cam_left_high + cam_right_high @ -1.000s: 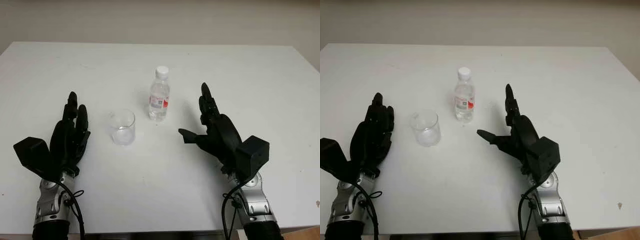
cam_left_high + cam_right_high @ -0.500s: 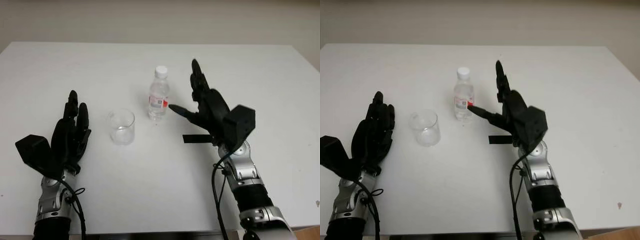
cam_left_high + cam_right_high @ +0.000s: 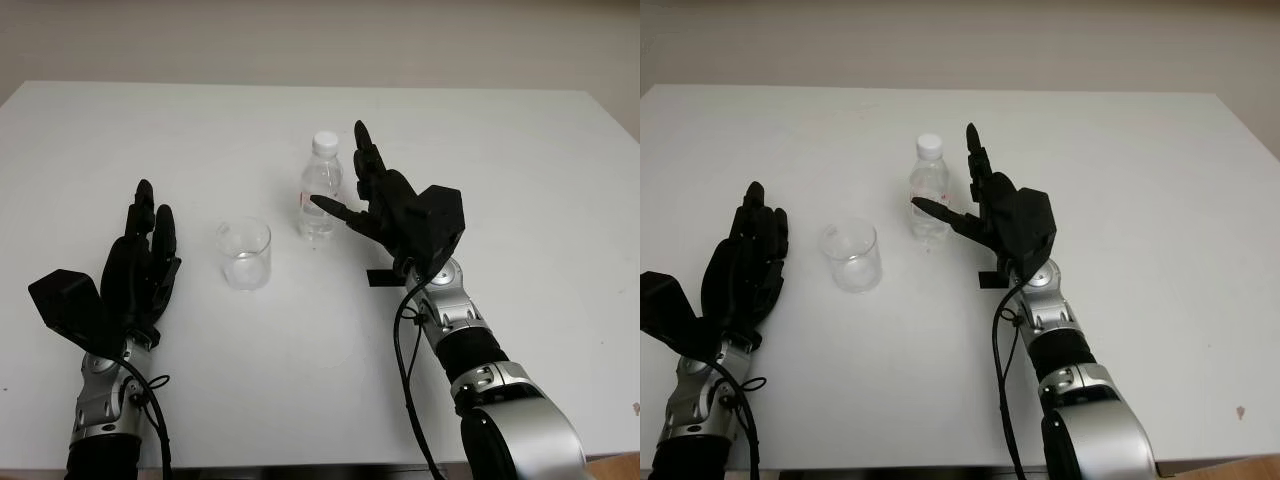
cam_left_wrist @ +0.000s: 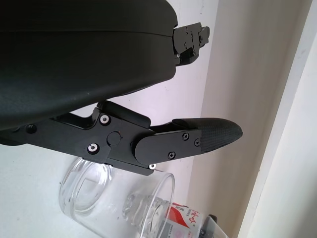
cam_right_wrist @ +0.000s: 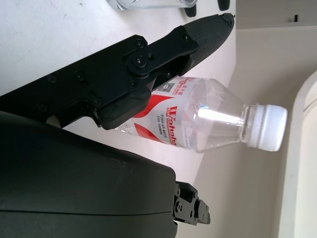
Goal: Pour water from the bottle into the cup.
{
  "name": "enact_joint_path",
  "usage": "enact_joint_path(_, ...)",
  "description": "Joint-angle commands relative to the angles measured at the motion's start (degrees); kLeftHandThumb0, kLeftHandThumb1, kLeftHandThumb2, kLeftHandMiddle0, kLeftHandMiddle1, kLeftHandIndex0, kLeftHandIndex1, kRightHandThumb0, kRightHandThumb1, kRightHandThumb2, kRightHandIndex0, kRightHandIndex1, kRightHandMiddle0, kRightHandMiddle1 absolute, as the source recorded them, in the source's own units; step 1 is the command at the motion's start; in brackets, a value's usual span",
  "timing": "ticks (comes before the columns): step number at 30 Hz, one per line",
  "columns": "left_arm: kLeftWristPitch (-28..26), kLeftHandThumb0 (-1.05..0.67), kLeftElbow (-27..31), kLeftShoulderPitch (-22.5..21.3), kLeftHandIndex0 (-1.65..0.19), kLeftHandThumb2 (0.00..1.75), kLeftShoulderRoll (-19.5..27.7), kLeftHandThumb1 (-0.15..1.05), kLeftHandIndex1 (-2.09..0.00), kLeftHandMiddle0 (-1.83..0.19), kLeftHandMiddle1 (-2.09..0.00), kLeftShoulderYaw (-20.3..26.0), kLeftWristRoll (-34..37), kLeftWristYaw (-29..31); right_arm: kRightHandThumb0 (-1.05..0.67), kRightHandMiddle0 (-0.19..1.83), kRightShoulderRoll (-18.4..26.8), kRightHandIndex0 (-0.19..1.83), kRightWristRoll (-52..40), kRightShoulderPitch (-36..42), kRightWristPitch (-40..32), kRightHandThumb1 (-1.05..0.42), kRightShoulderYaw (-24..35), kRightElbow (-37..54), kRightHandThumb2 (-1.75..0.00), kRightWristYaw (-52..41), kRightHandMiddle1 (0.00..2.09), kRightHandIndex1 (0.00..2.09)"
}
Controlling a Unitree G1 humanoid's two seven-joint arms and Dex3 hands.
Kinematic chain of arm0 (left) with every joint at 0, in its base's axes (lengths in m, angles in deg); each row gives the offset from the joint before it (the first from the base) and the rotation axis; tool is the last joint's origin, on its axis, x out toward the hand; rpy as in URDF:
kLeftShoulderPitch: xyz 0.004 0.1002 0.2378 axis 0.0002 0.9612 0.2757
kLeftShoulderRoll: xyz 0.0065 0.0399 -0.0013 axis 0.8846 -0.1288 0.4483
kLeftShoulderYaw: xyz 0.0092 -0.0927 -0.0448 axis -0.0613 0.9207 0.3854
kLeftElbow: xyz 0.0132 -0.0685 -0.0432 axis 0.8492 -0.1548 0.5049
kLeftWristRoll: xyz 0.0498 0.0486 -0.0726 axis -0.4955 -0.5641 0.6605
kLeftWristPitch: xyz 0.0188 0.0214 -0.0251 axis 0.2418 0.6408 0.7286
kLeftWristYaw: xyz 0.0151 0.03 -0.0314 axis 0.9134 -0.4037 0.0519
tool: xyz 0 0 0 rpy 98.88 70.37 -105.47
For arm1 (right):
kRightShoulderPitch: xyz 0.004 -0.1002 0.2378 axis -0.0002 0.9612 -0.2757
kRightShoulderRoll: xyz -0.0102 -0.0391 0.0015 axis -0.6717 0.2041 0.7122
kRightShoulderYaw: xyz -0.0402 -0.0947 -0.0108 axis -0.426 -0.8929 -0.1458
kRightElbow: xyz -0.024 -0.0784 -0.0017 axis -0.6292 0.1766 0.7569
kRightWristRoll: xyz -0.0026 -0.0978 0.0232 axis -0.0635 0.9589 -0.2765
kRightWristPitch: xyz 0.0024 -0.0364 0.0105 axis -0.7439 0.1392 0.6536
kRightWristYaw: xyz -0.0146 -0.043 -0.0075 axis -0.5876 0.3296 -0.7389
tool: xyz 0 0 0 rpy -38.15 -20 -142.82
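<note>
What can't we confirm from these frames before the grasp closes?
- Contact: head views, the right robot hand is beside the bottle; its thumb crosses the label, so touch can't be judged.
- Cap seal: the white cap is on; whether it is tight is unreadable.
- Cup contents: clear glass, too faint to tell.
- Left robot hand: open beside the cup, palm side hidden.

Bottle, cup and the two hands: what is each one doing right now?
Bottle: upright on the table, white cap on, not gripped yet.
Cup: upright, looks empty.
Right hand: open, right beside the bottle.
Left hand: open, left of the cup.
</note>
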Motion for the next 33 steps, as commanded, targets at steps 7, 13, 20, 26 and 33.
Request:
enact_joint_path(7, 0.5, -0.71, 0.2, -0.2, 0.16, 0.51, -0.4, 1.05, -0.06, 0.16, -0.06, -0.1, -0.1, -0.2, -0.97, -0.19, -0.7, -0.19, 0.9, -5.5, 1.7, -0.88, 0.2, -7.9, -0.05, 0.9, 0.00, 0.00)
enact_joint_path(13, 0.6, -0.71, 0.1, -0.2, 0.15, 0.50, -0.8, 1.05, -0.06, 0.15, -0.06, -0.1, -0.1, -0.6, -0.96, -0.19, -1.4, -0.19, 1.9, -8.2, 2.1, -0.89, -0.1, -12.6, -0.05, 1.4, 0.00, 0.00)
enact_joint_path(20, 0.9, -0.71, 0.3, 0.2, 0.17, 0.52, -0.9, 1.05, -0.05, 0.16, -0.05, -0.4, -0.5, -0.7, -0.94, -0.19, -2.4, -0.19, 2.3, -11.3, 1.6, -0.88, 0.1, -16.2, -0.05, 0.6, 0.00, 0.00)
enact_joint_path(26, 1.1, -0.70, 0.2, 0.3, 0.17, 0.52, -1.4, 1.05, -0.05, 0.16, -0.05, -0.4, -0.4, -1.1, -0.82, -0.19, -4.3, -0.19, -0.1, -12.3, 0.9, -0.85, 2.1, -17.3, -0.04, -1.0, 0.00, 0.00)
enact_joint_path(33, 1.8, -0.70, 0.4, 0.6, 0.16, 0.52, -1.8, 1.05, -0.05, 0.16, -0.05, -0.5, -0.7, -1.2, -0.75, -0.10, -5.5, -0.09, 0.6, -13.2, 1.2, -0.83, 2.9, -18.8, -0.05, 4.4, 0.05, 0.06)
